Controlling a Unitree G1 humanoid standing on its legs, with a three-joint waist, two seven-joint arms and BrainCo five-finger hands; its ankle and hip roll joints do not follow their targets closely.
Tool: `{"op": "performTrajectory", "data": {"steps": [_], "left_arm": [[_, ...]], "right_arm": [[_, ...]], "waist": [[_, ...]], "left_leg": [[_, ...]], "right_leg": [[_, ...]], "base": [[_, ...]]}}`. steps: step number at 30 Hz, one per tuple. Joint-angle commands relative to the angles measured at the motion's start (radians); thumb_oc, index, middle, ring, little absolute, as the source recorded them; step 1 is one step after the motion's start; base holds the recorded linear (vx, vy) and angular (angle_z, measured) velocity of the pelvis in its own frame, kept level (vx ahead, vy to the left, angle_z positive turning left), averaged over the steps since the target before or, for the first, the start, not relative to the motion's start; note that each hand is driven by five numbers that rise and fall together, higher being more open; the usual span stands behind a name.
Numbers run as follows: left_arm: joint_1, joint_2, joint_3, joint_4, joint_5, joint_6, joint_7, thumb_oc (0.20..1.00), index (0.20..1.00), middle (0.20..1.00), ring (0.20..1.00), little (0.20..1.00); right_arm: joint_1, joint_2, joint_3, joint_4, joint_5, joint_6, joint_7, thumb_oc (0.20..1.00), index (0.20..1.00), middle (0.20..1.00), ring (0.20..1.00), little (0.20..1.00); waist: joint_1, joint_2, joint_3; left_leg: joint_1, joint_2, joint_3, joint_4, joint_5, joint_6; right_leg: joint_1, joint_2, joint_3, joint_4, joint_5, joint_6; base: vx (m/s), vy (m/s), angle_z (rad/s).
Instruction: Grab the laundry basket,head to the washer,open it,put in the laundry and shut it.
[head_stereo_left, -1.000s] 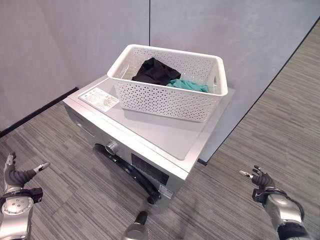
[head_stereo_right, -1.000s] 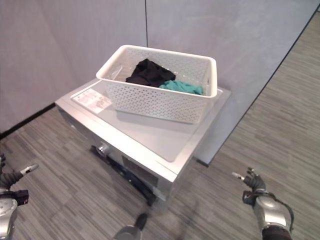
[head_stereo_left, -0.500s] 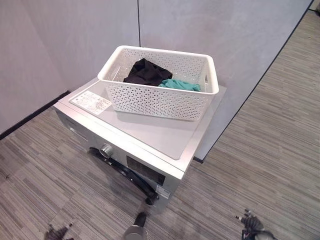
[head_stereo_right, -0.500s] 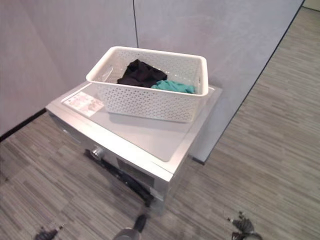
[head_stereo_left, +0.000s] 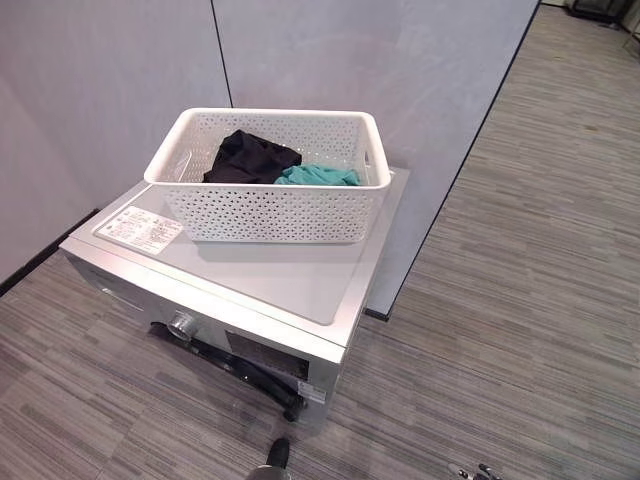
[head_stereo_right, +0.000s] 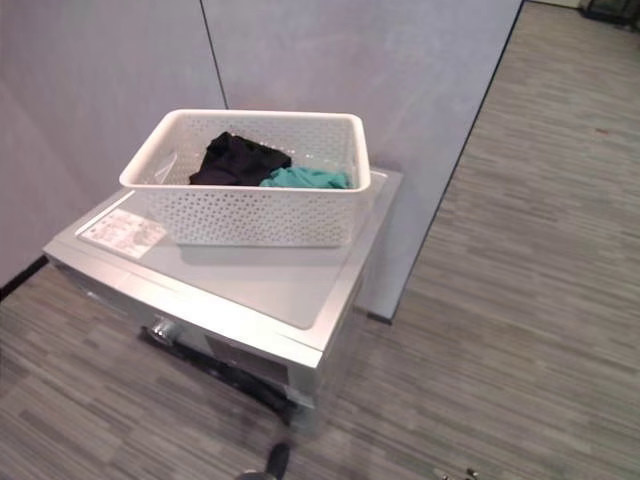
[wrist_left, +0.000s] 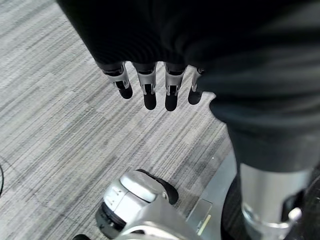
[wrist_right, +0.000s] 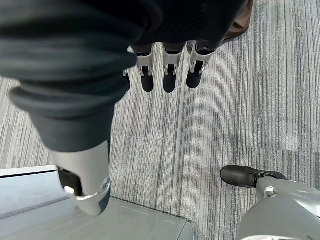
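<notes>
Below, left hand (wrist_left: 150, 85) fingers straight — right hand (wrist_right: 170, 70) likewise

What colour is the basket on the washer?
White, the basket is clearest in the left eye view.

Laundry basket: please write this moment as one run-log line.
laundry basket: on washer | clothes: inside | left hand: open, empty | right hand: open, empty

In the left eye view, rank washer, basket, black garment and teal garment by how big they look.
1. washer
2. laundry basket
3. black garment
4. teal garment, which looks smaller than the black one, though both are bunched up, so that order is unsure.
</notes>
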Motion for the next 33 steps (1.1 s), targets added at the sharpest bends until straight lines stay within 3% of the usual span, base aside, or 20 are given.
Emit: {"op": "performTrajectory", "data": {"steps": [1,7,8,26,33], "left_arm": [[-0.01,0.018,-0.006,0.028,0.034,-0.015,-0.006,1.0,1.0,1.0,1.0,1.0],[-0.012,0.02,-0.033,0.017,0.039,-0.022,-0.018,1.0,1.0,1.0,1.0,1.0],[-0.101,0.0,-0.164,0.015,0.134,-0.034,0.013,1.0,1.0,1.0,1.0,1.0],[-0.097,0.003,-0.159,0.017,0.152,-0.032,0.021,1.0,1.0,1.0,1.0,1.0],[-0.108,0.043,-0.171,-0.085,0.182,-0.031,0.017,1.0,1.0,1.0,1.0,1.0]], "right_arm": [[-0.027,-0.022,-0.036,0.026,0.058,-0.011,-0.015,1.0,1.0,1.0,1.0,1.0],[-0.043,-0.025,-0.011,0.071,0.048,0.002,-0.01,1.0,1.0,1.0,1.0,1.0],[-0.147,-0.025,0.033,0.102,0.035,0.032,-0.059,1.0,1.0,1.0,1.0,1.0],[-0.143,-0.016,0.044,0.109,0.003,0.027,-0.082,1.0,1.0,1.0,1.0,1.0],[-0.13,-0.058,0.245,-0.064,-0.27,0.044,-0.07,1.0,1.0,1.0,1.0,1.0]], "waist": [[0.01,0.001,0.005],[0.018,0.003,0.003],[-0.082,0.024,-0.046],[-0.071,0.019,-0.042],[-0.046,0.023,-0.002]], "left_leg": [[-0.021,0.056,0.025,0.019,-0.06,0.009],[-0.018,0.051,0.025,0.015,-0.061,0.011],[0.079,0.04,0.38,0.002,-0.182,0.034],[0.107,0.076,0.405,0.002,-0.167,0.01],[0.085,0.138,0.392,0.007,-0.115,-0.034]], "right_leg": [[-0.031,-0.075,-0.026,0.067,-0.104,0.023],[-0.026,-0.077,-0.027,0.06,-0.101,0.024],[-0.2,-0.204,0.053,0.007,0.079,0.122],[-0.157,-0.19,0.039,0.007,0.046,0.117],[-0.144,-0.126,0.026,0.007,-0.015,0.079]], "base": [[0.01,0.022,-0.07],[0.0,0.0,0.0],[0.01,-0.023,-0.08],[0.02,-0.041,-0.04],[-0.04,-0.154,0.06]]}}
